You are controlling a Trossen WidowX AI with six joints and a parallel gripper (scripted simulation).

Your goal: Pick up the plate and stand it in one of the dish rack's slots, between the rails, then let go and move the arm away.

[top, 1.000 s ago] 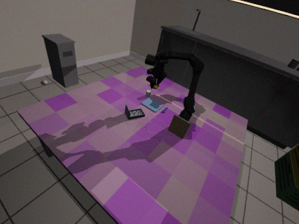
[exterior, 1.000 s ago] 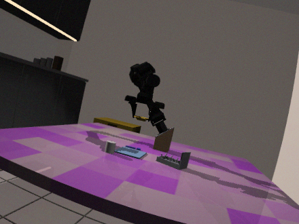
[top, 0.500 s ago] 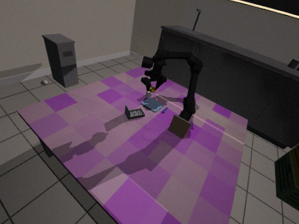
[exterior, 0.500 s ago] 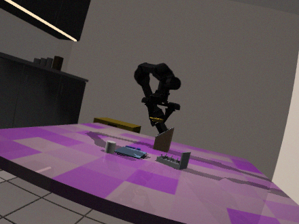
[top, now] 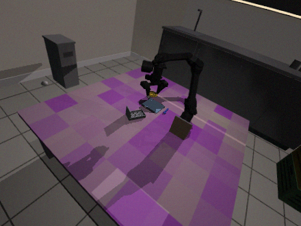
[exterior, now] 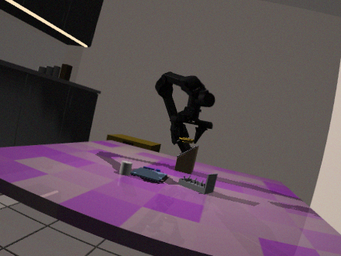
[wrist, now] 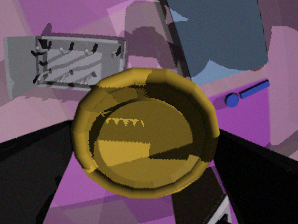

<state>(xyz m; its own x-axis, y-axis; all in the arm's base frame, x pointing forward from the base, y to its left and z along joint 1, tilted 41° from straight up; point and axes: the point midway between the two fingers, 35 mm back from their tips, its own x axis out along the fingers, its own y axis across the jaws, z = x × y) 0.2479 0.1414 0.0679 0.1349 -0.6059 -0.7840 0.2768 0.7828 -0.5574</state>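
Observation:
My gripper (top: 153, 90) (exterior: 187, 139) (wrist: 145, 132) is shut on the yellow plate (top: 152, 93) (exterior: 187, 139) (wrist: 143, 132), one finger on each side of its rim. It holds the plate roughly level in the air, well above the purple checkered table (top: 68, 137). The grey dish rack (top: 136, 114) (exterior: 198, 183) (wrist: 67, 63), with rows of small pegs and one raised end wall, sits on the table. It lies below the plate, off to the upper left in the wrist view.
A blue book (top: 153, 105) (exterior: 149, 174) (wrist: 213, 26) lies under the plate, with a small blue pen (top: 165, 111) (wrist: 246, 92) beside it. A thin brown panel (top: 181, 127) (exterior: 187, 160) stands by the arm's base. A white cup (exterior: 125, 167) stands left of the book.

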